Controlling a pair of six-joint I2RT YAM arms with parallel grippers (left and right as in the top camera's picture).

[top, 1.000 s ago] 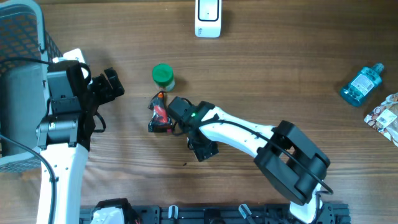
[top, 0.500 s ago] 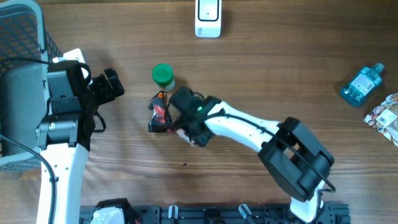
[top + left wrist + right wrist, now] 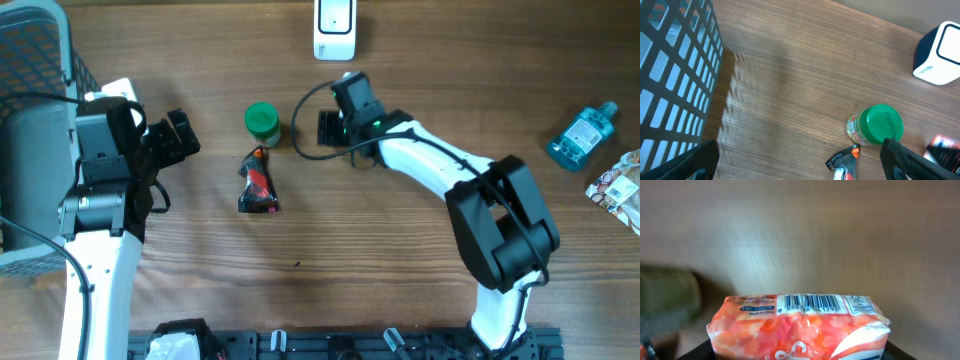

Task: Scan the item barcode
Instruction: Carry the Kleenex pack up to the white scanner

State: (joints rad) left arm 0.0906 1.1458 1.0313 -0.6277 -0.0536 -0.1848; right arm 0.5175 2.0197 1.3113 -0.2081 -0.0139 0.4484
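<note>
One red pouch (image 3: 258,185) lies nearest you on the table (image 3: 420,230), and your left gripper (image 3: 188,136) hangs by the basket (image 3: 45,40) with its jaws wide apart and empty, apparently parked clear of the work. Farther out, your right gripper (image 3: 330,128) is clamped on the tissue pack (image 3: 797,330) low on its sides, which leaves the barcode (image 3: 810,303) along its upper edge bare for reading. Beyond stands the scanner (image 3: 334,28), so I judge you need only present that strip to it.

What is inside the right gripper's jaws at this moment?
An orange-and-white tissue pack, with the barcode along its upper edge facing the wrist camera. From overhead, the right gripper covers the pack, so it cannot be seen there.
</note>
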